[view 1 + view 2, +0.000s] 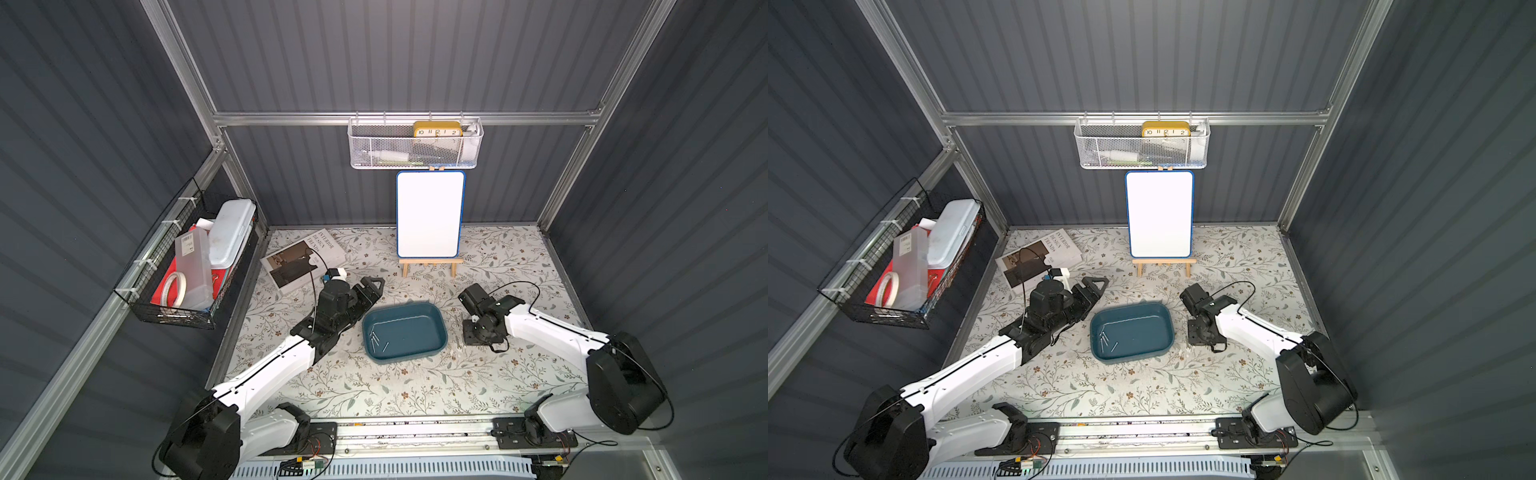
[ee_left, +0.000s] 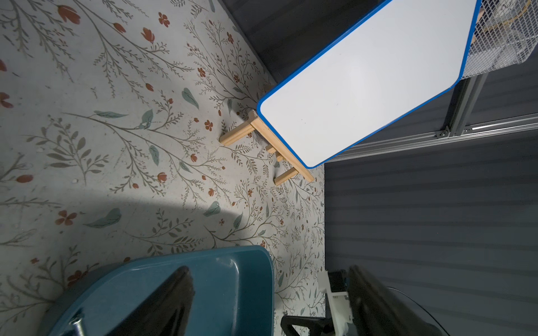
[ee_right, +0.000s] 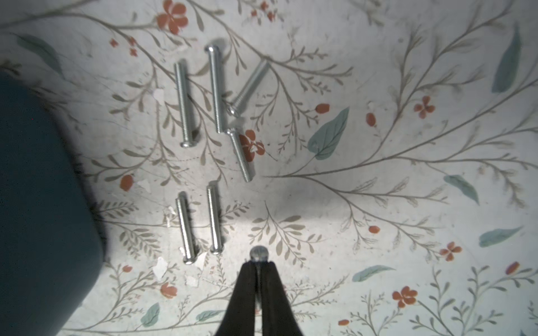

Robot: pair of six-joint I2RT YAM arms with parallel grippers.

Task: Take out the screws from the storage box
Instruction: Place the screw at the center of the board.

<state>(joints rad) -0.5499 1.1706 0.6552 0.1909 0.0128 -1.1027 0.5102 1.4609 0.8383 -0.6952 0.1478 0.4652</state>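
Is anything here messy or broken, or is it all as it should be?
Six screws lie loose on the floral table cover beside the blue storage box, in rough rows, so likely placed, not spilled. The cover looks worn: small white flakes show near the screws, like chipped print.

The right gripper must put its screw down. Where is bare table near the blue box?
Widest bare table: between the storage box and the front rail. Also free: between the box and the easel. Crowded: the strip between the box and the right gripper, where six screws lie.
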